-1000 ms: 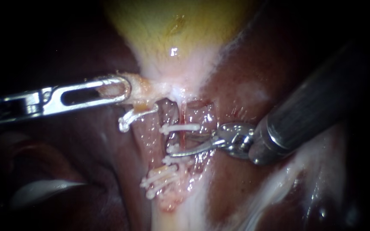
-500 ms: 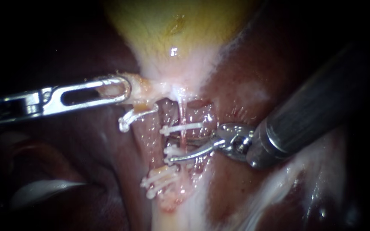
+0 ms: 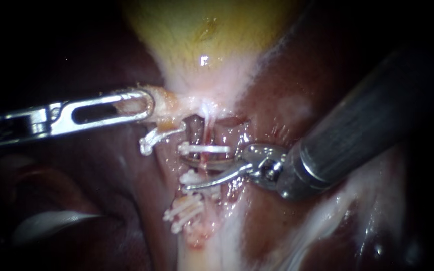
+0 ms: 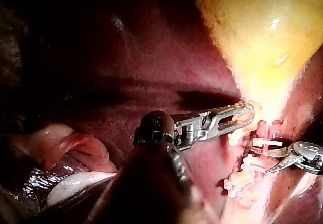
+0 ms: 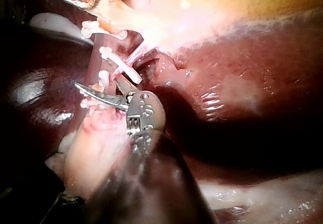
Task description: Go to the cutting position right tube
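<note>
Right instrument (image 3: 187, 173) at the right tube (image 3: 205, 131), jaws narrowly parted.

The thin pink right tube crosses the gap between its two curved jaws, which grip nothing; whether either jaw touches it cannot be told. A white clip (image 3: 204, 148) sits on the tube just beyond the jaw nearer the gallbladder (image 3: 197, 40), and a second clip (image 3: 193, 177) lies just past the other jaw. The dark shaft slants in over the liver (image 3: 297, 85). Well apart from these jaws, the left instrument (image 3: 146, 105) lies nearly level, its slotted jaws closed on pale tissue (image 3: 164, 103) at the gallbladder's neck.
</note>
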`<state>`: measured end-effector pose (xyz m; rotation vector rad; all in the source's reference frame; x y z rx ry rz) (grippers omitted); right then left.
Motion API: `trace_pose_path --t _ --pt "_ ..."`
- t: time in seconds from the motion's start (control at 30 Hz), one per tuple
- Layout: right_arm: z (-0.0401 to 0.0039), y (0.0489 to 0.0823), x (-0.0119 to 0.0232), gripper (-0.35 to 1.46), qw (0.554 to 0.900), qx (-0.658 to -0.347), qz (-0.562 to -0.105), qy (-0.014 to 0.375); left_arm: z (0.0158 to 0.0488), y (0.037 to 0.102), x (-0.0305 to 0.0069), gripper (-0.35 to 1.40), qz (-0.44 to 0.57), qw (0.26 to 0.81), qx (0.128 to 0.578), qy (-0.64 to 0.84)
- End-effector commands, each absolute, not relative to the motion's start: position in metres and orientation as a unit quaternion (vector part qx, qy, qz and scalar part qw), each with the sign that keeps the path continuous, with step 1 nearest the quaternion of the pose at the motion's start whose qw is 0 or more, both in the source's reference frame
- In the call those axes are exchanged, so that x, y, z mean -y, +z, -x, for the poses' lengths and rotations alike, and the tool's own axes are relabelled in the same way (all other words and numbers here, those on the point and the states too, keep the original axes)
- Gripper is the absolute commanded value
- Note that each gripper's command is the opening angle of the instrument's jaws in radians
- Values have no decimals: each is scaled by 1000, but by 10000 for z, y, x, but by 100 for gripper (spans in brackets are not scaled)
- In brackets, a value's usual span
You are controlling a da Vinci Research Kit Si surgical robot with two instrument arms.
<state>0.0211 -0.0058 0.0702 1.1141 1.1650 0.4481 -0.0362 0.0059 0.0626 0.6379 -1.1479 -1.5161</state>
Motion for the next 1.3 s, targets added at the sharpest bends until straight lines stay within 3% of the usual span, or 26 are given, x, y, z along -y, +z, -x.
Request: trace_pose_path --t 0.03,0.8,1.3 --pt "-213 703 58 140 668 -519 -494 200 362 626 -59 -35 -268 538 482 -637" --pt "-239 712 57 141 633 -549 -500 218 361 626 -59 -35 -268 538 482 -637" --pt "-238 711 57 141 631 -545 -505 223 361 626 -59 -35 -268 538 482 -637"
